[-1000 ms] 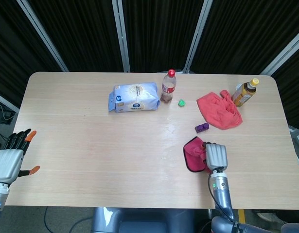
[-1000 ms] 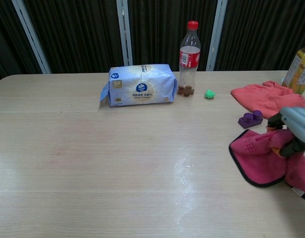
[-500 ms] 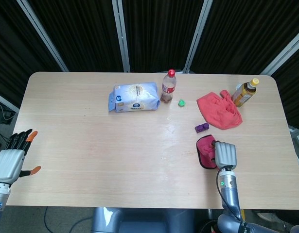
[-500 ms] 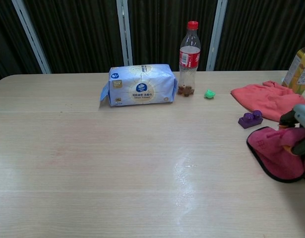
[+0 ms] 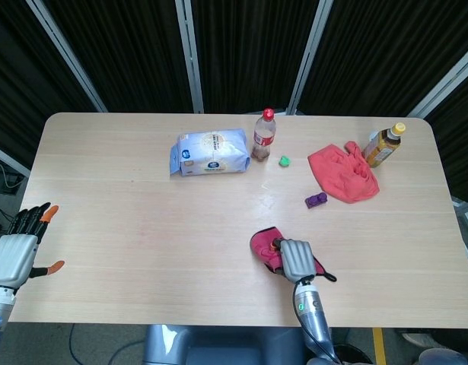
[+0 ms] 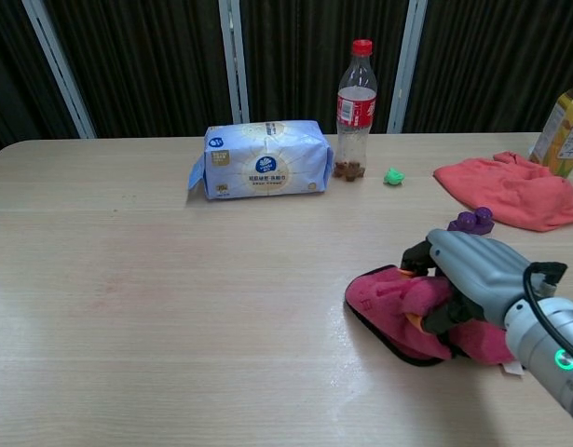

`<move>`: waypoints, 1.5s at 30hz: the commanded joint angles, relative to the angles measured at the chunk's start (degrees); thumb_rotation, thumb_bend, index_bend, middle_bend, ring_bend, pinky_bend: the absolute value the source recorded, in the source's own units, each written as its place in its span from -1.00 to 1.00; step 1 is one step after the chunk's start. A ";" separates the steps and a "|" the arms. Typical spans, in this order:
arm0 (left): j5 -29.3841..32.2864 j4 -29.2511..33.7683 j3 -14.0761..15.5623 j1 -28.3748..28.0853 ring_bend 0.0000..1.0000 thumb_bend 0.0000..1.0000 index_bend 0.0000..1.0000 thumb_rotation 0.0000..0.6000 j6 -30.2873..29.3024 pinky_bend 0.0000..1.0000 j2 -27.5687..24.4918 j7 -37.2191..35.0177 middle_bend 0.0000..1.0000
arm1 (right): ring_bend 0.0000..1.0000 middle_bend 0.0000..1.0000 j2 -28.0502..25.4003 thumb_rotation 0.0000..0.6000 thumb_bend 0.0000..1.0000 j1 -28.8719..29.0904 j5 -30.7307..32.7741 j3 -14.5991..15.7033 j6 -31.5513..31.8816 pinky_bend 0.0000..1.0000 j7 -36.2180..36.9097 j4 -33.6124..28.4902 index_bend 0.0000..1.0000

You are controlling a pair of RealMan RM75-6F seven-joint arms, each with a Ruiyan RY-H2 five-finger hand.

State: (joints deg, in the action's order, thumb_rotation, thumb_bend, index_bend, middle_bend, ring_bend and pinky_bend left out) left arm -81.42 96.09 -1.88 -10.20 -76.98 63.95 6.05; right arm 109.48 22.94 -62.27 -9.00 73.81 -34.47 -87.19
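My right hand [image 5: 294,258] [image 6: 474,275] lies palm down on a crumpled magenta cloth [image 5: 265,245] [image 6: 390,300] with a dark edge, fingers curled over and into it, pressing it onto the wooden table [image 5: 142,213] near the front middle. My left hand [image 5: 14,247] hovers off the table's left front corner with fingers spread and nothing in it; the chest view does not show it. A small purple block [image 5: 316,200] [image 6: 470,221] lies just beyond the right hand.
At the back stand a blue-white tissue pack [image 5: 211,151] [image 6: 263,158], a clear bottle with a red cap [image 5: 263,135] [image 6: 357,104], a small green piece [image 5: 284,160] [image 6: 393,176], a coral cloth [image 5: 342,172] [image 6: 510,189] and a yellow bottle [image 5: 384,144] [image 6: 565,128].
My right hand has swept the magenta cloth across the table, first to the right, then well to the left toward the front middle. The left hand stays put.
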 commanded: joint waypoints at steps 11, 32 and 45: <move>-0.32 0.35 0.25 -0.07 -1.00 -1.00 -0.95 1.00 0.21 -1.00 -0.08 -0.04 -1.00 | 0.13 0.31 -2.76 1.00 -0.10 -0.25 3.31 -3.25 -0.09 0.45 0.04 6.50 0.52; -1.00 0.49 0.77 0.11 -1.00 -1.00 -0.95 1.00 -0.15 -1.00 0.66 1.23 -1.00 | -0.16 0.02 -23.00 1.00 -0.42 -3.55 2.92 -8.03 -2.46 0.40 12.31 1.63 0.22; -1.08 0.16 0.67 0.27 -1.00 -1.00 -0.95 1.00 -0.62 -1.00 0.71 1.30 -1.00 | -1.00 -1.00 -33.76 1.00 -1.00 -2.71 2.17 -4.92 -3.86 -0.66 5.59 -9.52 -0.95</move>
State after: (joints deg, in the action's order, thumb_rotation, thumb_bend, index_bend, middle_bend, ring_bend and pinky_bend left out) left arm -82.49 96.25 -1.21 -9.93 -77.60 64.67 7.36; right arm 77.38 20.39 -59.63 -14.59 69.01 -27.53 -95.07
